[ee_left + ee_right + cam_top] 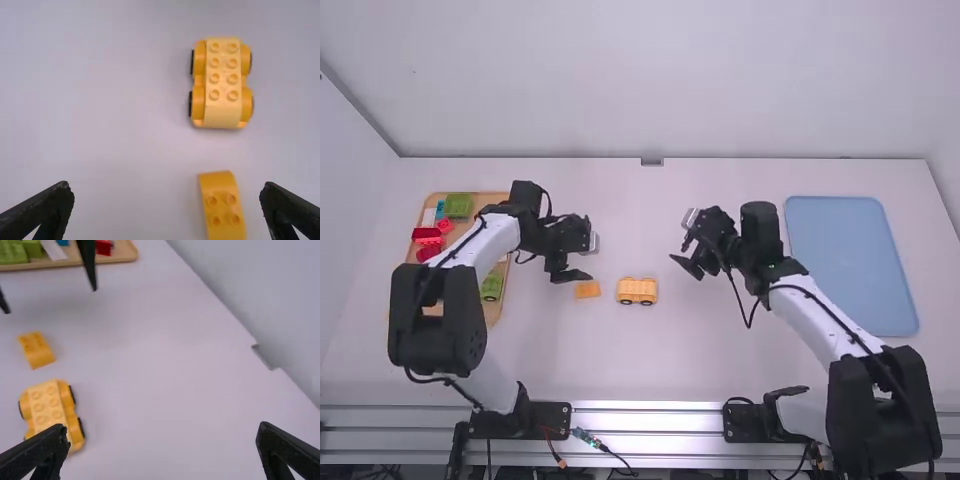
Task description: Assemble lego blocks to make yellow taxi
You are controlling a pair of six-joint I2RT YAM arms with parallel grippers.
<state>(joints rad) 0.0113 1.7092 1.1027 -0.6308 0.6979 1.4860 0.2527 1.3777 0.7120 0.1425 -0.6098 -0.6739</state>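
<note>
loose brick and taxi base in line, both claws spread

by the high view's clock, twelve being away from the camera, the wooden tray sits farthest toward nine, with green, red and blue blocks on it, likely spares kept off the building spot. the left gripper hangs near the loose yellow brick, at eleven from it, fingers spread and pinching nothing; probably lined up to pick the brick. that brick lies studs up, long axis roughly nine to three, a touch askew, its smooth curved end facing three, toward the car.

the yellow wheeled base stands upright just beside it, at three, the two apart. its long axis also runs nine to three; which end is the front i can't tell. wheels down and studs up, it seems set to take the brick on top.

the right gripper hangs at two from the base, fingers wide apart and empty, perhaps ready to steady it. well apart at three lies the blue tray, maybe meant for the finished taxi.
</note>
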